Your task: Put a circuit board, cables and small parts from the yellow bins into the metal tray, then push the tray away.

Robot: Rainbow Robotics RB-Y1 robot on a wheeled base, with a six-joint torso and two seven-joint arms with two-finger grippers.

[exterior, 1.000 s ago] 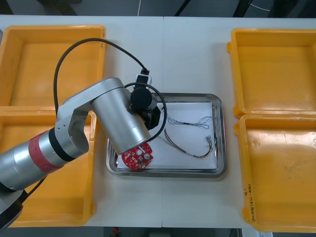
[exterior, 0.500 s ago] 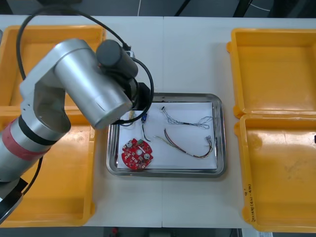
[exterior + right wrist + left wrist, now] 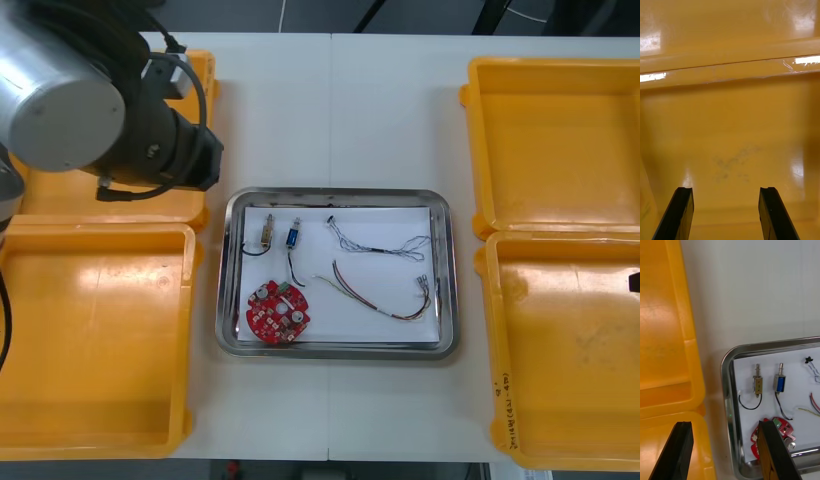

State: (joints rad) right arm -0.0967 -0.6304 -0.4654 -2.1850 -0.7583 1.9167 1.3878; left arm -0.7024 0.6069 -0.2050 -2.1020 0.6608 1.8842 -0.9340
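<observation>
The metal tray (image 3: 448,270), white inside, sits mid-table. It holds a round red circuit board (image 3: 279,315), two small metal parts (image 3: 267,232) side by side, a twisted blue and white cable (image 3: 380,245) and a red and yellow cable (image 3: 385,295). My left arm (image 3: 150,140) hangs over the far left bin. In the left wrist view my left gripper (image 3: 725,452) is open and empty above the table strip between the bin and the tray rim (image 3: 725,390), with the small metal parts (image 3: 757,381) beyond its fingers. My right gripper (image 3: 726,215) is open over a bin floor.
Two yellow bins stand at the left (image 3: 95,340) and two at the right (image 3: 555,140), all looking bare inside. White table lies beyond the tray toward the far edge. In the left wrist view the orange bin wall (image 3: 685,333) is close beside the left finger.
My left arm has drawn back from over the tray toward the far left, uncovering the two small metal parts lying inside. The tray's other contents have not moved.
</observation>
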